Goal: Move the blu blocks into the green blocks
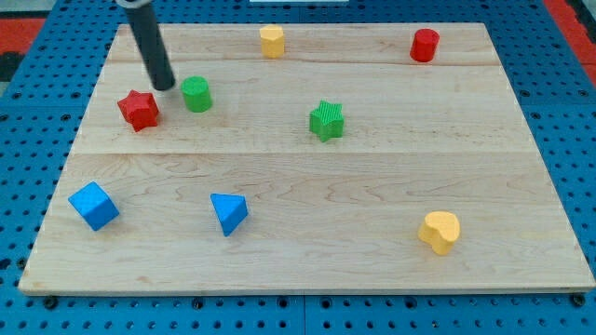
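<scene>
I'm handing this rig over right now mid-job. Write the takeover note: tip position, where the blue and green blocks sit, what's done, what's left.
My tip rests on the board at the view's upper left, between the red star and the green cylinder, touching neither as far as I can tell.
Green star sits near the board's centre.
Blue cube and blue triangular block lie at the view's lower left, apart from both greens.
Done: nothing visible; no blue touches a green.
Left: push both blues up into the greens.

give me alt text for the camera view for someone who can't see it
My tip rests between a red star block and a green cylinder on a wooden board. A green star sits mid-board; a blue cube and blue triangle lie near the view's bottom left.
</scene>
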Motion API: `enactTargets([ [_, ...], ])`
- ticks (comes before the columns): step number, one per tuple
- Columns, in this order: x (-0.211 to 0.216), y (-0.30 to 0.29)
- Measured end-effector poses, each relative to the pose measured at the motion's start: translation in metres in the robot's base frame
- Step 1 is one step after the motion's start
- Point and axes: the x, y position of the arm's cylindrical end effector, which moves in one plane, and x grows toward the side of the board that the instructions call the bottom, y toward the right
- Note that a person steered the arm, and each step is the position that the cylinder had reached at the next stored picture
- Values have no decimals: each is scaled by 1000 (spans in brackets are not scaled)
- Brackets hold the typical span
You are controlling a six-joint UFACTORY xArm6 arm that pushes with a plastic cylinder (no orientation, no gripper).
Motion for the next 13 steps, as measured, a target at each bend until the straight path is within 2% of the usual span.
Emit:
enactTargets([
  [1,11,105],
  [2,14,145],
  [3,-6,99],
  [4,22,96],
  [5,98,94],
  [6,133,56],
  [7,192,35],
  [8,225,41],
  [9,217,97],
  [10,163,95],
  [13,105,128],
])
